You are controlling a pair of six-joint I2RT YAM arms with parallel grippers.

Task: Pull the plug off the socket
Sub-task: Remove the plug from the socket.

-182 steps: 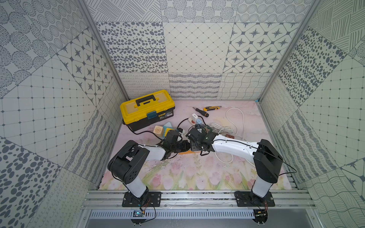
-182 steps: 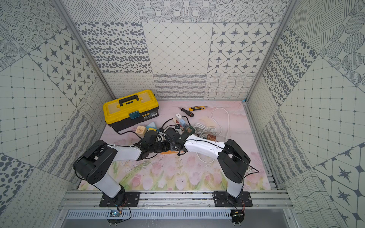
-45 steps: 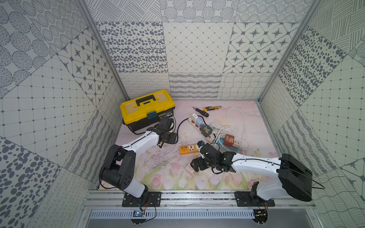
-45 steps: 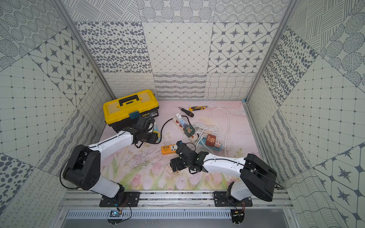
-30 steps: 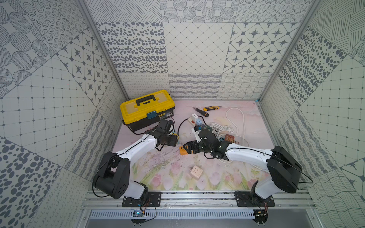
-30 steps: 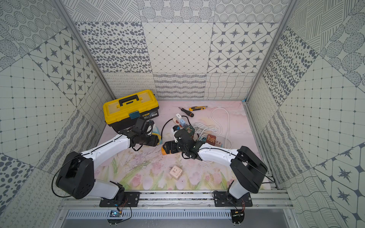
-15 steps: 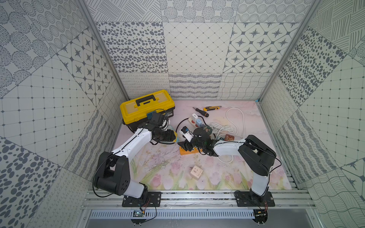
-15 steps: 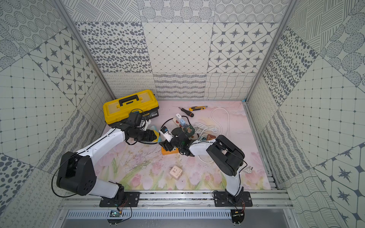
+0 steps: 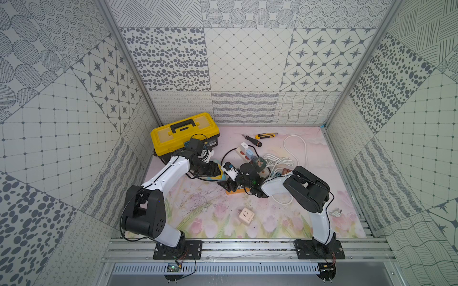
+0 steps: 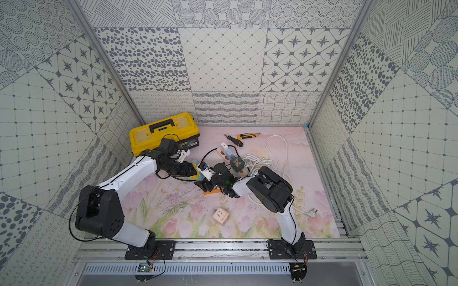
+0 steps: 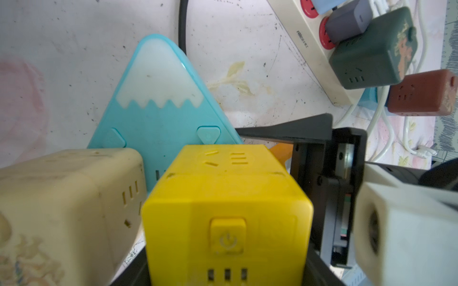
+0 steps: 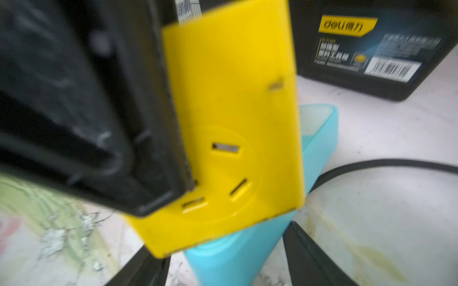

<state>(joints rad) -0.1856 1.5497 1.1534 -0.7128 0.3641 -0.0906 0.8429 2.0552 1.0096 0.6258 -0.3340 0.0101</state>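
Note:
A yellow cube plug (image 11: 226,210) sits plugged into the blue mountain-shaped socket (image 11: 158,99), next to a beige cube plug (image 11: 62,210). My left gripper (image 11: 226,272) is shut on the yellow plug, one dark jaw against each side. In both top views this gripper (image 9: 218,171) (image 10: 192,170) lies low over the socket, in front of the toolbox. My right gripper (image 12: 223,260) (image 9: 229,184) faces it, open. Its fingers (image 12: 312,257) straddle the blue socket's (image 12: 247,260) near end, with a gap showing on one side.
A yellow toolbox (image 9: 184,133) stands at the back left. A white power strip (image 9: 245,153) with several plugs and a coiled white cable (image 9: 295,153) lie behind my right arm. An orange socket (image 9: 238,192) lies under my right gripper. A loose beige cube (image 9: 246,214) rests near the front.
My right gripper left the beige cube on the front of the floor and swung back to the blue socket. It now straddles the socket's end. My left gripper has kept hold of the yellow plug.

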